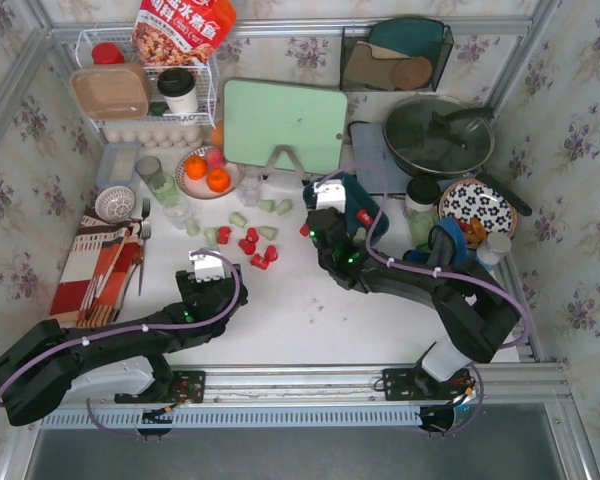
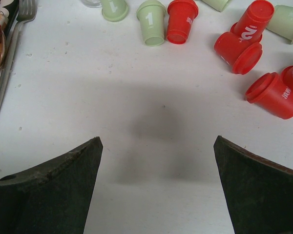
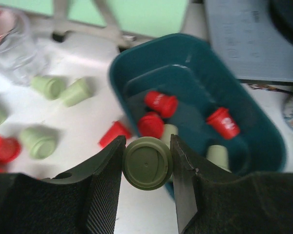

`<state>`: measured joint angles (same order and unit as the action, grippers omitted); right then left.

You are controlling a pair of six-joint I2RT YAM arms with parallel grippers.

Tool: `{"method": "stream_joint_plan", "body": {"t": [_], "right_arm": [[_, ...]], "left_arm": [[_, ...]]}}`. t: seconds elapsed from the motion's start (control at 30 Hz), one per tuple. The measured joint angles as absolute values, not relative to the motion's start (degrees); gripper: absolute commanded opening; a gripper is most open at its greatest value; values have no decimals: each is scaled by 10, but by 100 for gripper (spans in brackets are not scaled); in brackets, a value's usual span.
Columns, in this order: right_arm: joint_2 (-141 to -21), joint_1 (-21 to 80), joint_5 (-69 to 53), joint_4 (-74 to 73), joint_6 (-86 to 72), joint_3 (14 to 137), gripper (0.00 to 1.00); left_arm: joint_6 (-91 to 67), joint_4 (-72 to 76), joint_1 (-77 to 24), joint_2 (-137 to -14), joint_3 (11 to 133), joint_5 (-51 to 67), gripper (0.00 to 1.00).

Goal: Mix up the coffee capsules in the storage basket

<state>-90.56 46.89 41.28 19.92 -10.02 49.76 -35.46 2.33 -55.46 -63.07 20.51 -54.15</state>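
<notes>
Right end effector (image 3: 147, 142) pinches 1 green capsule (image 3: 147, 168) near the basket (image 3: 200, 53) rim; releasing early could spill it outside. Left end effector (image 2: 156, 139) wide, empty.

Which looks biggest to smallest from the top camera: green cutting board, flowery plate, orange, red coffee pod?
1. Pale green plastic cutting board
2. Round black-and-white flowered plate
3. Round orange fruit
4. Small red plastic coffee capsule
None looks much nearer the camera, so this order seems safe.

Left tool (image 2: 156, 142) wide apart, empty; right tool (image 3: 147, 148) clamping green capsule (image 3: 147, 165).
</notes>
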Motion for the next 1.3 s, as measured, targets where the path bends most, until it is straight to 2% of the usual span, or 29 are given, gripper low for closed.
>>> {"method": "stream_joint_plan", "body": {"t": [0.2, 0.27, 0.37, 0.6, 0.73, 0.93, 1.03, 1.3], "right_arm": [[-900, 414, 446, 190, -110, 486, 39], [-908, 393, 430, 171, -133, 488, 48], [-924, 366, 397, 143, -167, 488, 54], [-943, 360, 351, 117, -199, 498, 63], [-939, 360, 331, 110, -204, 502, 64], [-905, 403, 274, 138, -154, 504, 67], [-922, 444, 244, 144, -121, 533, 70], [-990, 507, 185, 149, -97, 563, 69]], "left_arm": [[-355, 22, -555, -634, 207, -542, 99], [-355, 23, -555, -634, 208, -542, 99], [-355, 22, -555, -634, 208, -542, 99], [-355, 17, -555, -636, 209, -542, 99], [-355, 15, -555, -637, 210, -542, 99], [-355, 14, -555, -637, 210, -542, 99], [-355, 14, -554, -638, 210, -542, 99], [-354, 14, -554, -639, 212, -542, 99]]}}
